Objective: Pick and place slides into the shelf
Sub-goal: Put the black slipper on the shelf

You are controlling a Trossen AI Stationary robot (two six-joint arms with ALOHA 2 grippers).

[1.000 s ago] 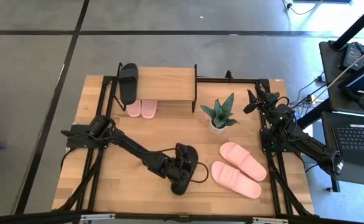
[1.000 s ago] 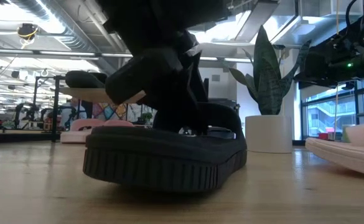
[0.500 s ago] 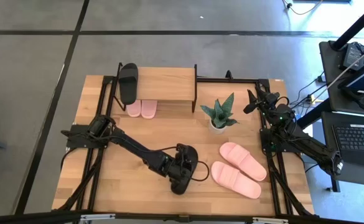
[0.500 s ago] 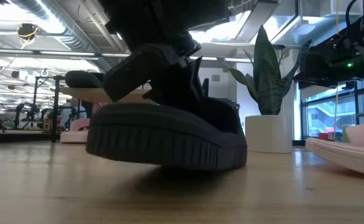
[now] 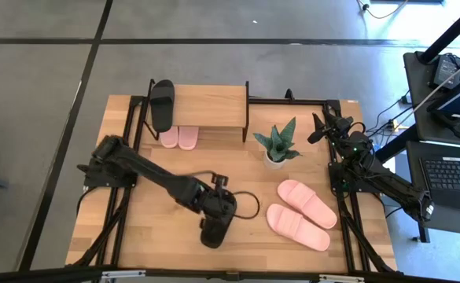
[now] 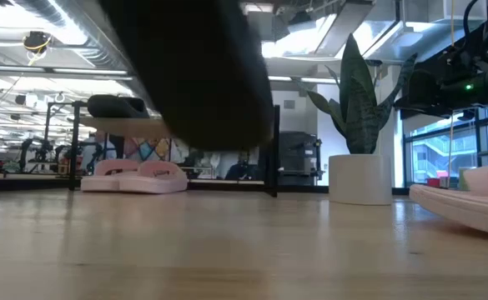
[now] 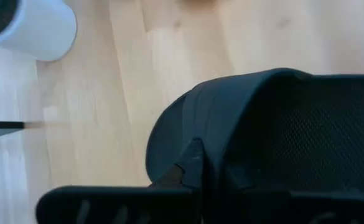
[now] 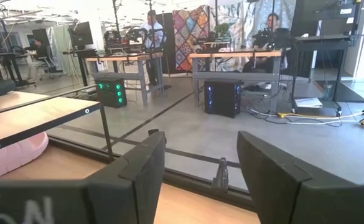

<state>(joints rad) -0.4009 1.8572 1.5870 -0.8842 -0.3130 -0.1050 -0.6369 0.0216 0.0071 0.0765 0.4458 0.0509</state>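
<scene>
My left gripper (image 5: pixel 218 211) is shut on a black slide (image 5: pixel 213 226) above the table's near middle. The slide fills the lower right of the left wrist view (image 7: pixel 262 137) and shows as a dark shape high in the low view (image 6: pixel 202 75). The shelf (image 5: pixel 210 106) stands at the far left, with another black slide (image 5: pixel 162 104) on its top board and two pink slides (image 5: pixel 178 137) on the table under that board. Two more pink slides (image 5: pixel 307 202) (image 5: pixel 296 226) lie flat on the table at the right. My right gripper (image 8: pixel 200 168) is open and empty at the far right edge (image 5: pixel 322 126). My left gripper holds the black slide at its wide strap (image 7: pixel 231 118), coming from above. The slide hides the fingertips, so the kind of hold does not show. The slide is lifted clear of the table, with bare wood beneath it in the low view.
A potted plant (image 5: pixel 277 145) in a white pot stands between the shelf and the pink slides on the right. Black rails (image 5: pixel 135 157) run along the table's left and right sides. Bare tabletop (image 5: pixel 174 169) lies between the held slide and the shelf.
My left gripper has risen and gone a little toward the table's left and near edges with the black slide. The slide lay on the table, tipped with one end rising first, and now hangs clear of the wood.
</scene>
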